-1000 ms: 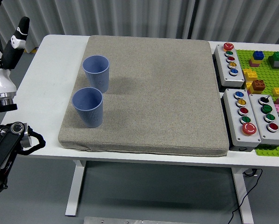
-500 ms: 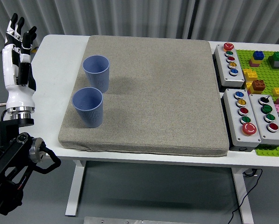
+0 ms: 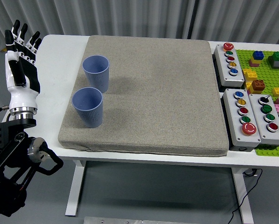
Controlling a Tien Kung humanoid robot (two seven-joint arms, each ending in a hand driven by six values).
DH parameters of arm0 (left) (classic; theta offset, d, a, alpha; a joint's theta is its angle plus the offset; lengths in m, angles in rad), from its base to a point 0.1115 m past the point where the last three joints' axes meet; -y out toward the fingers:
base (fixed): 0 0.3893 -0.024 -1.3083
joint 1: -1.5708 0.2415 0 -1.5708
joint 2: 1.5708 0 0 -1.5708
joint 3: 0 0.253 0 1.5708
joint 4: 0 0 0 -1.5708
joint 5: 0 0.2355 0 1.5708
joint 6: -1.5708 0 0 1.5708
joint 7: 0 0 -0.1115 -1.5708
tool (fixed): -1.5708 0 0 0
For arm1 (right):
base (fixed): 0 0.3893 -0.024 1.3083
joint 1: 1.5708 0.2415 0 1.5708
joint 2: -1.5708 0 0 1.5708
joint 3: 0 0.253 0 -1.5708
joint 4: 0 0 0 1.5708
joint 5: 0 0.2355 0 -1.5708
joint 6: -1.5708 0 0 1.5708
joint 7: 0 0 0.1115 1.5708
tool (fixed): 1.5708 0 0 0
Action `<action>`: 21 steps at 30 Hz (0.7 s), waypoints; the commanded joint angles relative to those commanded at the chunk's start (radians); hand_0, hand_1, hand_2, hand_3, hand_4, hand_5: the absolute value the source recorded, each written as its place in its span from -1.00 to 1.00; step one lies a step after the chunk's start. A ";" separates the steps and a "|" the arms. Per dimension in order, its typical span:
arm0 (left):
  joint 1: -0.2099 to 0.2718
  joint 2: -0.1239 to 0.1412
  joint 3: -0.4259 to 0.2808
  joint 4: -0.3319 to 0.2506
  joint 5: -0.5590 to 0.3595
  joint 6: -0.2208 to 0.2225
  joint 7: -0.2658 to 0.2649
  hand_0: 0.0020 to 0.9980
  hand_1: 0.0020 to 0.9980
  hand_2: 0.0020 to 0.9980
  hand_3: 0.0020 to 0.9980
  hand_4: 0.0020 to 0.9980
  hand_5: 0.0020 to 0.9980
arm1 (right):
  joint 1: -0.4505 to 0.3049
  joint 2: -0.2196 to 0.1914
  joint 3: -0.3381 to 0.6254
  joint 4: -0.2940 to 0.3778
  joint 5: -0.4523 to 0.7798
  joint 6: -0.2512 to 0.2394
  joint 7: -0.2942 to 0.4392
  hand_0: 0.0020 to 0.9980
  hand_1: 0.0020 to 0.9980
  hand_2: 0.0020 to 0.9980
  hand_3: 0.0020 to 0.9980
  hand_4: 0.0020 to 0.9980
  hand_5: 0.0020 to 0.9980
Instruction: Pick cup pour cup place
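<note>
Blue near cup point(image 3: 88, 107) should be approached from its left side, away from the far cup point(image 3: 96, 73); the left robot hand point(image 3: 21, 63) is held spread, empty.

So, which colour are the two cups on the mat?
Both cups are blue, seen in the head view.

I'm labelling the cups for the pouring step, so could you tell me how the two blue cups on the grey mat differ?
The far cup stands further back on the grey mat and slightly further right; the near cup sits closer to the mat's front edge. The near cup is closer to the left hand, which is raised beside the table with fingers spread, touching neither. Both are blue, ribbed, upright and open-topped; whether either holds anything cannot be told.
</note>
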 joint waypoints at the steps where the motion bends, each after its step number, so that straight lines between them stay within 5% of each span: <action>1: 0.000 0.000 0.000 0.000 0.003 0.001 0.000 0.72 0.70 0.95 0.94 0.71 1.00 | -0.001 0.000 -0.001 0.000 0.003 0.000 0.000 0.28 0.21 0.02 0.17 -1.00 -1.00; 21: 0.001 0.003 -0.004 -0.012 0.058 0.008 0.014 0.72 0.71 0.95 0.93 0.71 1.00 | 0.000 0.001 -0.004 0.001 0.007 -0.004 -0.002 0.28 0.21 0.02 0.17 -1.00 -1.00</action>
